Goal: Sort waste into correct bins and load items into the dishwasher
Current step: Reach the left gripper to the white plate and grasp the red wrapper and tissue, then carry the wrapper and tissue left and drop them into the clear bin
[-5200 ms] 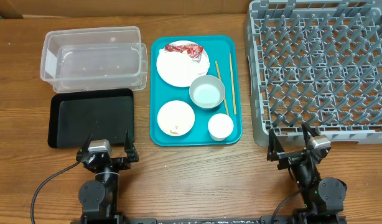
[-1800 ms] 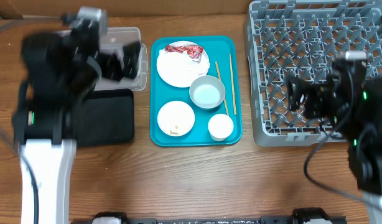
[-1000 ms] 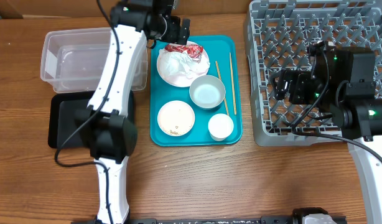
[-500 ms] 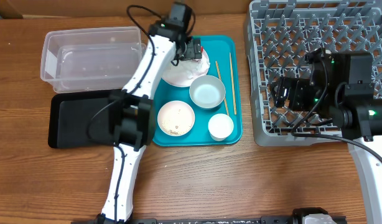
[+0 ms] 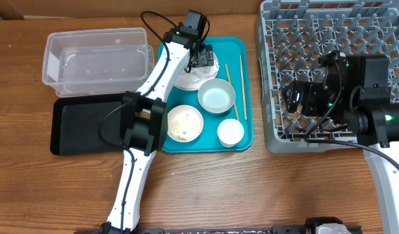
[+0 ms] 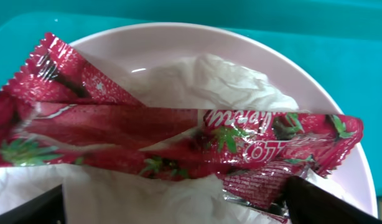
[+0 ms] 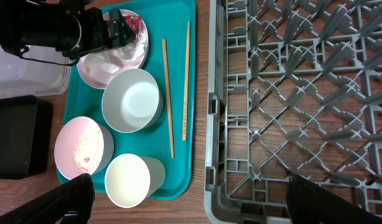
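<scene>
The red foil wrapper (image 6: 178,130) lies across the white tissue (image 6: 203,81) on the large plate (image 6: 340,143) at the back of the teal tray. My left gripper (image 6: 178,208) is open just above them, a finger on each side; it also shows in the overhead view (image 5: 203,57). The bowl (image 5: 216,96), the small pink bowl with food bits, the cup (image 5: 230,132) and the chopsticks (image 5: 242,78) sit on the tray. My right gripper (image 7: 203,205) is open and empty above the dish rack's (image 5: 336,71) front left corner.
The clear tub (image 5: 99,62) stands at the back left with the black tray (image 5: 82,123) in front of it. The teal tray (image 5: 199,144) lies between them and the rack. My left arm reaches across the black tray and the teal tray's left edge.
My left gripper has moved from the black tray's front edge to over the large plate and come down close to the wrapper. My right arm has risen and shifted a little over the rack's corner.
</scene>
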